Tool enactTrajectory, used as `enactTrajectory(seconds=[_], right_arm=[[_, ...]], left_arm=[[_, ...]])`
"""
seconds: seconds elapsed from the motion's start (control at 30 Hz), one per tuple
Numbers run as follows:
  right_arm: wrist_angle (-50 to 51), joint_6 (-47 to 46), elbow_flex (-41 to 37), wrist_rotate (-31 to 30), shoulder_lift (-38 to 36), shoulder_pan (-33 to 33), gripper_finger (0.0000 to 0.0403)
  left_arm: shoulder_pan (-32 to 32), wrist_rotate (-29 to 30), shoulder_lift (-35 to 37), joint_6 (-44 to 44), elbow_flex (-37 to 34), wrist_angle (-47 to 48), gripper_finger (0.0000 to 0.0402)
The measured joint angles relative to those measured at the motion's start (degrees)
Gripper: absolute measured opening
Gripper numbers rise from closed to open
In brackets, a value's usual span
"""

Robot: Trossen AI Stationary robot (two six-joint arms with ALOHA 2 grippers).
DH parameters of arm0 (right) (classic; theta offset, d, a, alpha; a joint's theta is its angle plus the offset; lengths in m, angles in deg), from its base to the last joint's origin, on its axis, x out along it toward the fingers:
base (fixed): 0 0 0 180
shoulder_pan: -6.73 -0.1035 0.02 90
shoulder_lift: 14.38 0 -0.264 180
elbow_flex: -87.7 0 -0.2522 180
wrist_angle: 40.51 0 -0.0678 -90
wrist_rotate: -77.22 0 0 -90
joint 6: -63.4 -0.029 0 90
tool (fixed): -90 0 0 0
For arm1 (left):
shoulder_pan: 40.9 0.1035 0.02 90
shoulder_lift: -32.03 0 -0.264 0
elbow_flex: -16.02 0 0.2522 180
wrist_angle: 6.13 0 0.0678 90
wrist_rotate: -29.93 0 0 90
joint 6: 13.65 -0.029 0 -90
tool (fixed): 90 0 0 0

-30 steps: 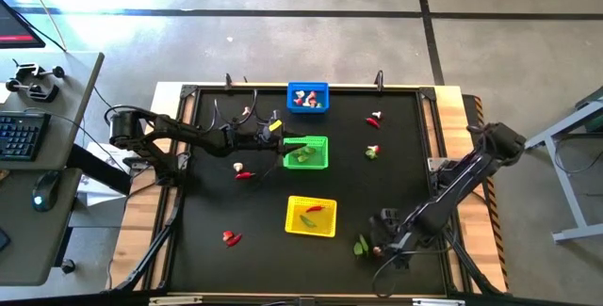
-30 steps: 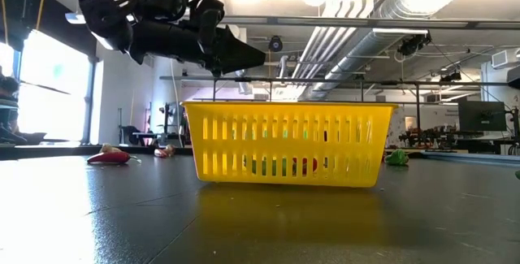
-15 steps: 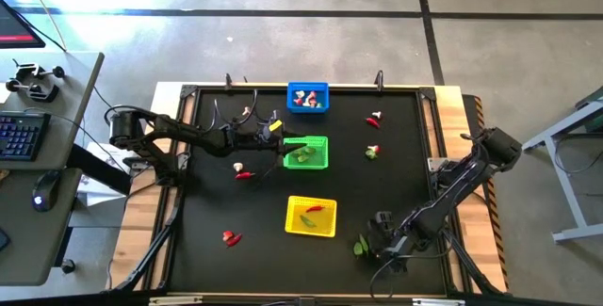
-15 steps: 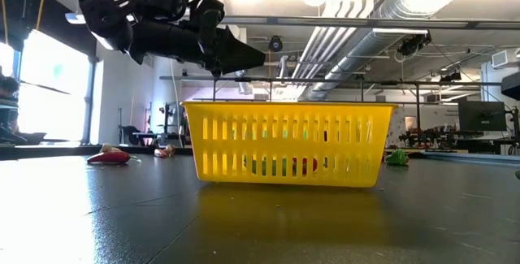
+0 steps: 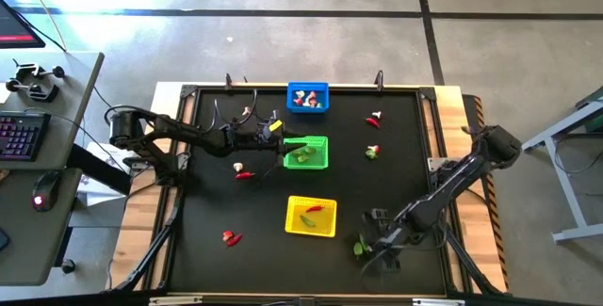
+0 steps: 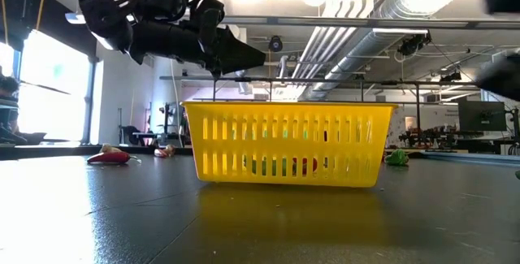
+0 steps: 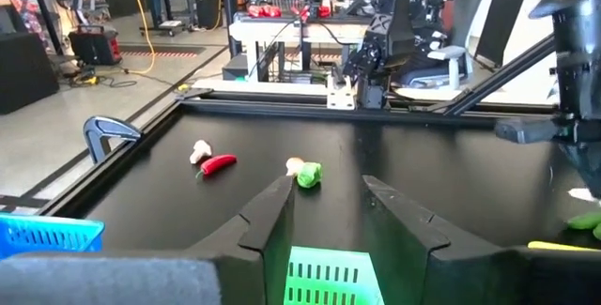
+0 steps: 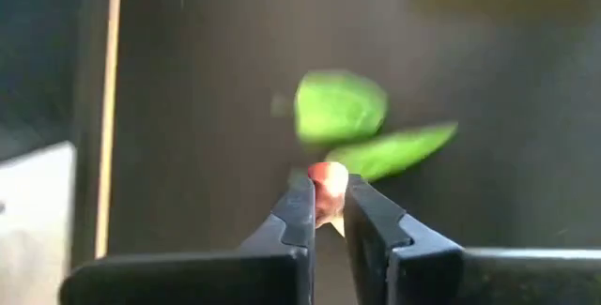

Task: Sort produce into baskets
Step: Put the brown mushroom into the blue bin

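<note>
Three baskets stand on the black table: blue (image 5: 308, 97) at the far edge, green (image 5: 306, 153) in the middle, yellow (image 5: 311, 217) nearer. My left gripper (image 7: 324, 188) hovers open over the green basket's left rim (image 7: 324, 272), with nothing between its fingers. My right gripper (image 5: 369, 243) is low at the near right, shut on a small red-and-white piece (image 8: 328, 183) beside green leafy bits (image 8: 340, 106). Red chillies (image 5: 243, 173) (image 5: 231, 239) lie loose on the left half. My right gripper pinches the small red-and-white piece (image 8: 329, 179) between its two fingertips. The fingers come from above, slanting toward the table's left. The green leafy bits lie just beyond the piece. Whether the piece is off the table I cannot tell.
More loose produce lies at the far right (image 5: 375, 120) (image 5: 372, 153). The blue, green and yellow baskets each hold some pieces. A raised frame (image 5: 433, 99) borders the table. In the low view the yellow basket (image 6: 288, 144) fills the middle.
My right gripper has moved a little toward the table's left edge, up to the green leafy bit at the near right. My left arm has stayed over the green basket.
</note>
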Motion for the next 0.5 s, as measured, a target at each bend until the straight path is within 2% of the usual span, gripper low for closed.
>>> enactTrajectory(seconds=[0.13, 0.27, 0.5], right_arm=[[3.0, 3.0, 0.3, -1.7, -5.4, 5.5, 0.0022], [7.4, 10.2, 0.3, -3.2, -10.7, 12.7, 0.0022], [6.3, 27.3, 0.2, -2.3, -13.2, 30.9, 0.0021]], left_arm=[[0.8, -0.4, 0.0, -0.1, 0.0, -1.9, 0.0085], [1.5, -1.3, 0.3, -1.0, -0.6, -4.3, 0.0067], [3.5, -1.5, 1.6, 1.3, -8.0, -17.0, 0.0041]])
